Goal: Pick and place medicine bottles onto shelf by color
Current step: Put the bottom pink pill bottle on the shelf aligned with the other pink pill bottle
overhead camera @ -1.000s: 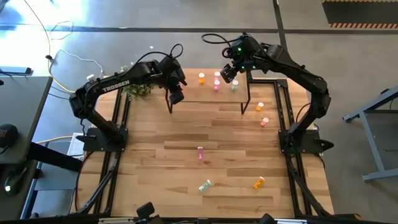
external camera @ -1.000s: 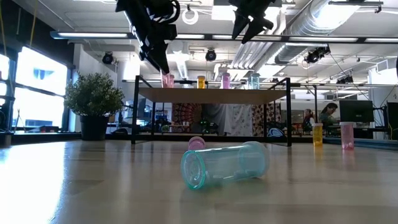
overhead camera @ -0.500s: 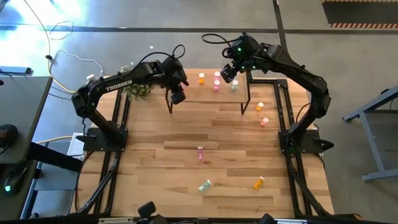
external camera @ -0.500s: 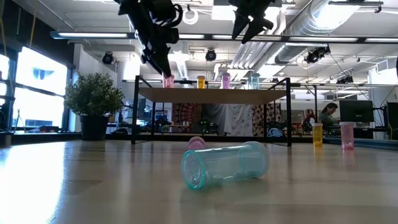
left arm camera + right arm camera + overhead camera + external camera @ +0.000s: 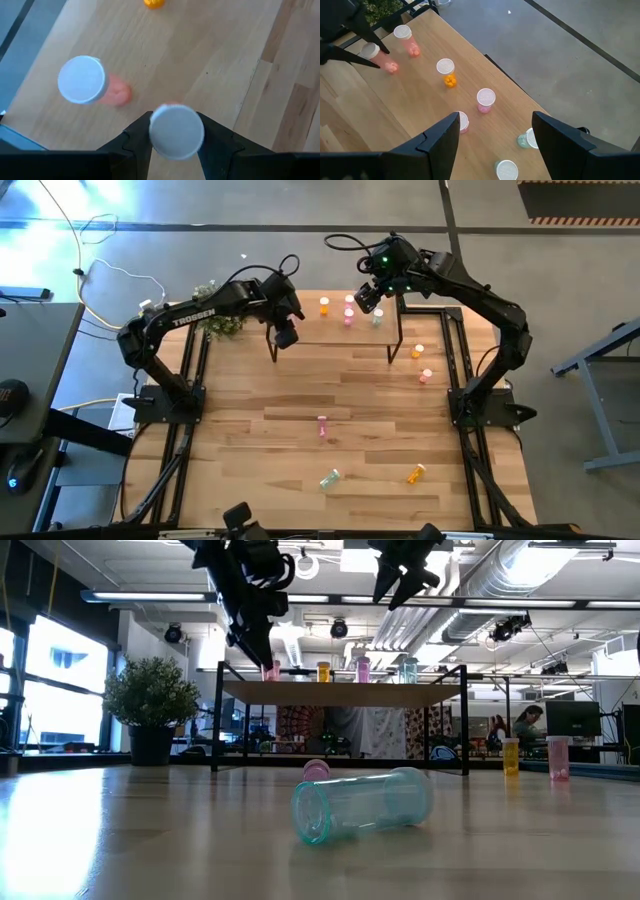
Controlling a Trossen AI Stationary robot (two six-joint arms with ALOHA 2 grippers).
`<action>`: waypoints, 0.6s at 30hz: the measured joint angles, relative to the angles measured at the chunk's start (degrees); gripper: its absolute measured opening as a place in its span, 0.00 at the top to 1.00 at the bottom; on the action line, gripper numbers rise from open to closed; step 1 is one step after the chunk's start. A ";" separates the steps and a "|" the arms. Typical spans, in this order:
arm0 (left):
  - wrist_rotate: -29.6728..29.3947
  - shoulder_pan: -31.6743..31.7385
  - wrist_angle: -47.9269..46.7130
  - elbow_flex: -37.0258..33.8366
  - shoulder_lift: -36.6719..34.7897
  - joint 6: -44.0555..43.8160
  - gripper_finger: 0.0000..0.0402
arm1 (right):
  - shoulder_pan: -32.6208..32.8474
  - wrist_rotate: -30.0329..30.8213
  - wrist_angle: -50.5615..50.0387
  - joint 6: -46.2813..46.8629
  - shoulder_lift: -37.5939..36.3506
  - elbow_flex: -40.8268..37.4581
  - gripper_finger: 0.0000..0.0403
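The shelf (image 5: 330,332) stands at the table's far side, and its top also shows in the left wrist view (image 5: 220,60). My left gripper (image 5: 285,333) (image 5: 175,117) is over its left end, shut on a pale red medicine bottle (image 5: 176,131) with a white cap. A second pale red bottle (image 5: 82,80) stands upright beside it. Farther right on the shelf stand an orange bottle (image 5: 446,72), two pink ones (image 5: 485,100) and two green ones (image 5: 527,139). My right gripper (image 5: 495,145) (image 5: 368,298) hangs open above the shelf's right part, touching nothing. My left gripper has the pale red bottle between its two fingers (image 5: 137,137), just under the white cap (image 5: 176,125), which hides the place of contact. The fingers come from above, slanting down. The bottle stands upright with its bottom (image 5: 391,67) on the shelf top.
On the table lie a green bottle (image 5: 329,478) and an orange one (image 5: 415,474); a pink one (image 5: 322,426) is at mid table. An orange bottle (image 5: 418,352) and a pink one (image 5: 425,376) stand right of the shelf. A potted plant (image 5: 220,323) is at the far left.
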 joint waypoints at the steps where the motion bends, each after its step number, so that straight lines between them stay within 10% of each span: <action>1: 0.00 0.00 0.26 -0.02 0.06 0.00 0.67 | 0.00 0.00 0.00 0.00 0.00 0.00 0.41; 18: -5.51 0.00 -2.93 2.48 -0.18 -1.05 0.48 | 0.00 0.00 0.00 0.57 0.00 0.00 0.41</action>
